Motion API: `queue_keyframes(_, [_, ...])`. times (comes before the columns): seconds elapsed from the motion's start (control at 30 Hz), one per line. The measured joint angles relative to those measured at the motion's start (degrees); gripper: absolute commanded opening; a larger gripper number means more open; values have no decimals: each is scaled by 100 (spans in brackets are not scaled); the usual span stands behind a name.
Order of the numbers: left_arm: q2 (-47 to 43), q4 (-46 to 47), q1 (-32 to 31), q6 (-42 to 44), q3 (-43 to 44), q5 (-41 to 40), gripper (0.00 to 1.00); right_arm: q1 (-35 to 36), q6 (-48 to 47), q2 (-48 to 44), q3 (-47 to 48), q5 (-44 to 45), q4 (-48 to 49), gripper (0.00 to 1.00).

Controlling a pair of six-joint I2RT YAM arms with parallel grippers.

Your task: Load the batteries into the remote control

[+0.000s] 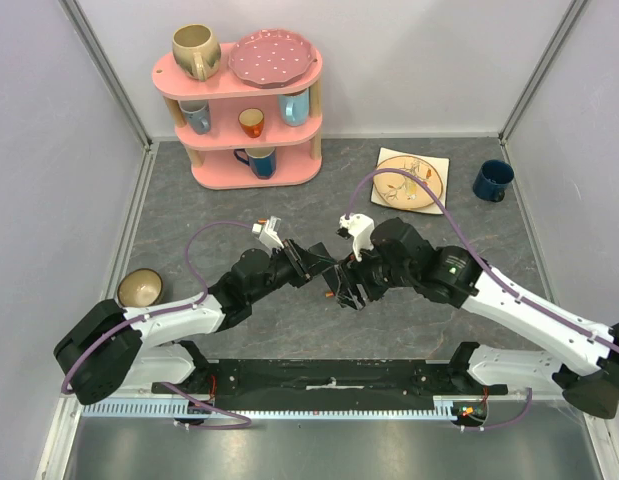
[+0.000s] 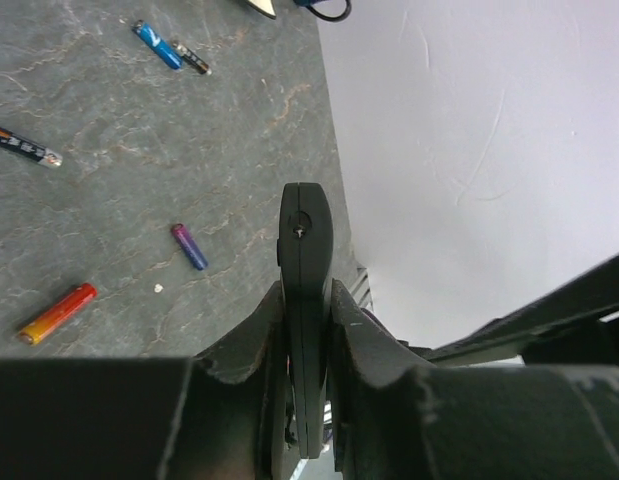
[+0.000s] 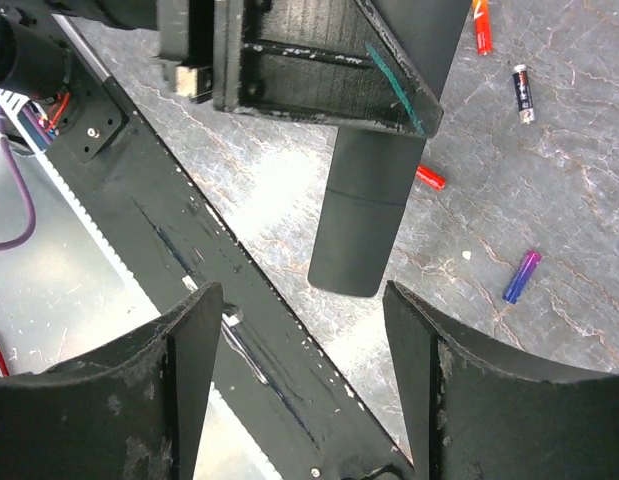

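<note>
My left gripper (image 2: pixel 307 290) is shut on the remote control (image 2: pixel 306 225), a slim black bar seen edge-on and held off the table. In the top view the left gripper (image 1: pixel 315 263) meets my right gripper (image 1: pixel 347 292) at mid-table. The right gripper (image 3: pixel 301 290) is open with nothing between its fingers. The remote control (image 3: pixel 361 215) hangs just ahead of its jaws. Batteries lie loose on the grey table: an orange-red one (image 2: pixel 57 312), a purple-blue one (image 2: pixel 189 246), a blue one (image 2: pixel 156 45) and several more. The purple-blue battery (image 3: pixel 521 276) and a red one (image 3: pixel 429 178) also show beside the remote.
A pink shelf (image 1: pixel 244 105) with mugs and a plate stands at the back. A square plate (image 1: pixel 411 178) and a blue mug (image 1: pixel 492 180) are at the back right. A bowl (image 1: pixel 140 288) sits at the left. The black base rail (image 1: pixel 329 378) runs along the near edge.
</note>
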Motion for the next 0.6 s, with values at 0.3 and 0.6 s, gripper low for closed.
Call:
queue_keyframes(0.3, [-286,-1344,278,621,225,-262,2,7,129,-612,-267,1119,168,75])
queue_keyframes(0.6, [-466,-5069,409,2240,2175,-2026,2,-7,608,-1589,-1661,2774,1056,81])
